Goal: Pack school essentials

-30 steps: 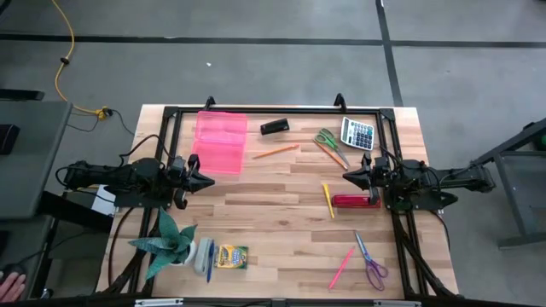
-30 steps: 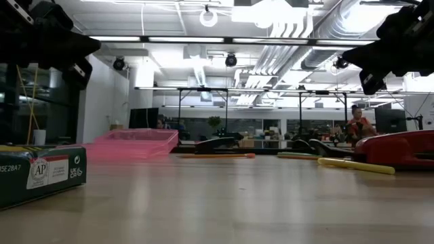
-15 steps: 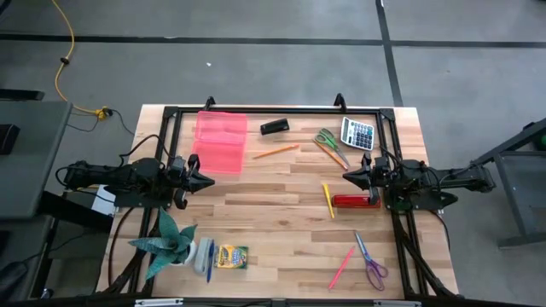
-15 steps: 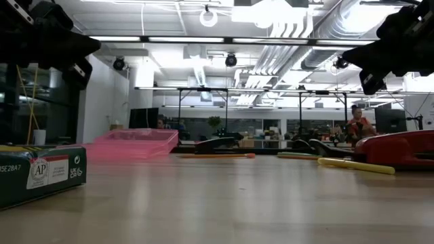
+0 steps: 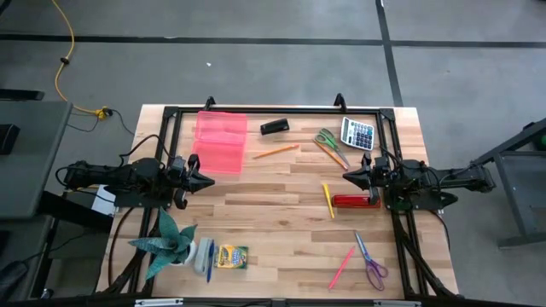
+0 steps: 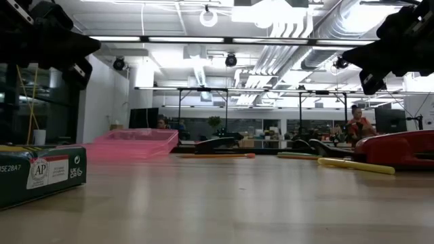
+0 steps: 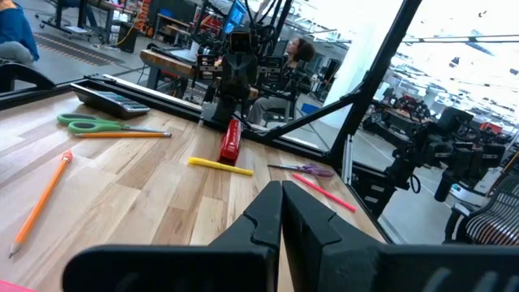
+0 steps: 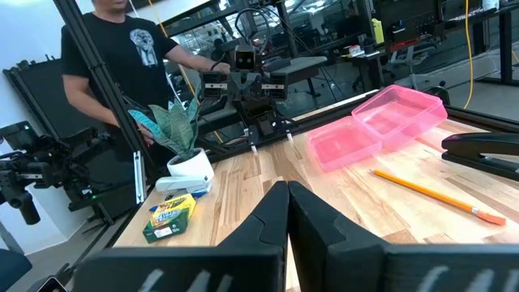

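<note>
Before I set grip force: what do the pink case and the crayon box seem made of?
Pink case: looks like translucent glossy plastic, since the wood shows faintly through it. Crayon box: likely printed cardboard, matte, with flat folded edges and printed labels.

The table (image 5: 273,213) is made of pale wooden planks with a smooth, faintly glossy finish. The pink case (image 5: 220,141) is formed of translucent plastic, and the crayon box (image 8: 170,216) of printed card.
</note>
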